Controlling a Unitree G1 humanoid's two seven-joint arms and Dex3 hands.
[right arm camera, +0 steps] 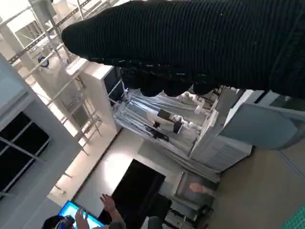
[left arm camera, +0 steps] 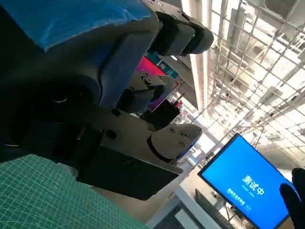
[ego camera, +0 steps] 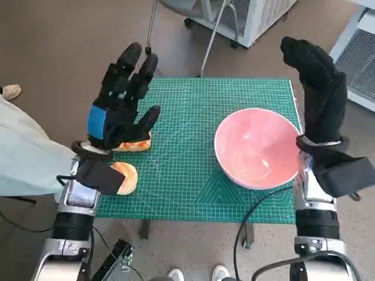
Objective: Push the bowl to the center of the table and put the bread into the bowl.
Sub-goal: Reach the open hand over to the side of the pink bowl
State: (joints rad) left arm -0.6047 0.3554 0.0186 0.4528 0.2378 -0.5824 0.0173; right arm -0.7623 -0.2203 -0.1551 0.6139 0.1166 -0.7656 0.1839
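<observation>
1. The pink round plastic bowl (ego camera: 258, 147) sits on the green gridded cutting mat (ego camera: 193, 175) that covers the bench, toward the right-hand side and close to the mat's right edge; it is not yet at the centre.
2. The right hand in the black knitted glove (ego camera: 316, 88) is raised beside the bowl's far right rim, fingers together and holding nothing. Risk: a push delivered high on the rim may tip the shallow bowl instead of sliding it, since the wall flares outward.
3. A push that is off the bowl's midline would likely spin it or send it toward the near edge of the bench.
4. Two pieces of golden-brown bread lie at the left side of the mat: one bread piece (ego camera: 133, 144) partly under the left hand, the other bread roll (ego camera: 126, 177) nearer the front edge, partly hidden by the left wrist.
5. The left black hand with blue tape (ego camera: 120, 99) hovers above the bread, fingers spread, empty. Risk: on lowering, it could crush the soft bread or nudge the nearer roll off the bench.
</observation>
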